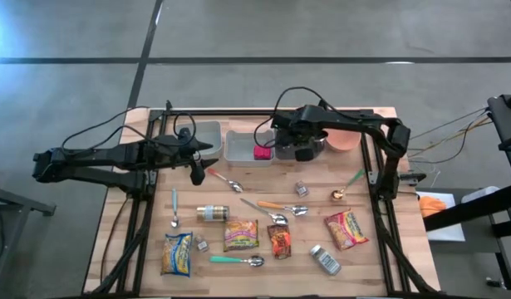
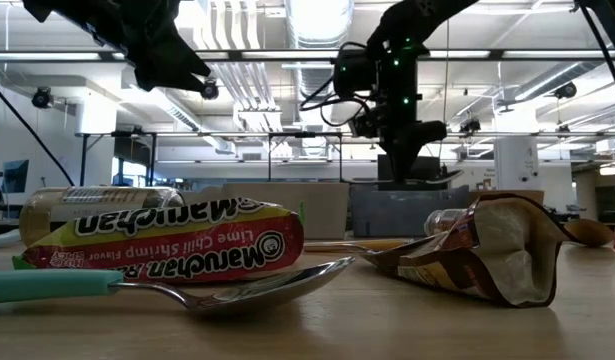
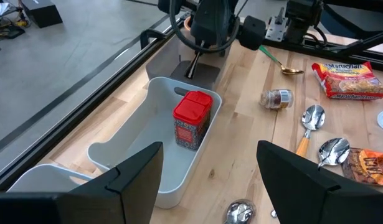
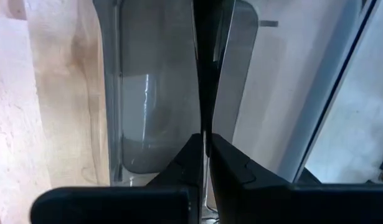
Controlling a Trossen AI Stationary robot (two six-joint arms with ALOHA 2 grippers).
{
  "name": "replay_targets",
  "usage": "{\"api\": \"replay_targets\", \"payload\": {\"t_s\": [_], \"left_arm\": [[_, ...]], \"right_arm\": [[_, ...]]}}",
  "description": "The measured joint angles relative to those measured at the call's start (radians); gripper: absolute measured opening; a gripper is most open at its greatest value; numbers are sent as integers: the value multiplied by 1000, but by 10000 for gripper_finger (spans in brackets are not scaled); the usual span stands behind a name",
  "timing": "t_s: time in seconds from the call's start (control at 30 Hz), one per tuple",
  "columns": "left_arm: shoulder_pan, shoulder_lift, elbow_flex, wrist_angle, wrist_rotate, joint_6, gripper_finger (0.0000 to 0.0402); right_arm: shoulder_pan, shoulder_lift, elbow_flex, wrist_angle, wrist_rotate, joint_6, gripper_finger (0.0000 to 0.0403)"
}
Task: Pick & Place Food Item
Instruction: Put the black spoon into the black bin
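Now you see the red-lidded jar standing upright in the white bin, just ahead of your left claw, whose fingers gape wide and empty. Your right claw, pinched closed, hangs over the neighbouring grey bin.

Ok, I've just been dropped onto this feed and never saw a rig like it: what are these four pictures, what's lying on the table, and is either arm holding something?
Two dark robot arms work at a wooden table. One picture looks straight down, one looks level across the tabletop, and two come from cameras on the arms' wrists.

On the table lie ramen packets, spoons, small jars and, at the back, grey bins. One bin holds a red-lidded spice jar.

The left gripper hovers near that bin, its fingers apart with nothing between them. The right gripper hangs over the back bins, fingers shut, holding nothing that I can see.
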Motion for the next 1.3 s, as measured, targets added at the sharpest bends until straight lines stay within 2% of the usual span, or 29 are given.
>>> {"api": "replay_targets", "payload": {"t_s": [0.2, 0.53, 1.03, 1.3], "left_arm": [[0, 0, 0, 0, 0, 0, 262], [0, 0, 0, 0, 0, 0, 262], [0, 0, 0, 0, 0, 0, 262], [0, 0, 0, 0, 0, -1, 262]], "right_arm": [[-8, 0, -12, 20, -71, 11, 12], [-15, 0, -46, 64, -130, 39, 12], [-15, -4, -86, 93, -172, 53, 12], [-46, -1, -100, 92, -183, 140, 12]]}}
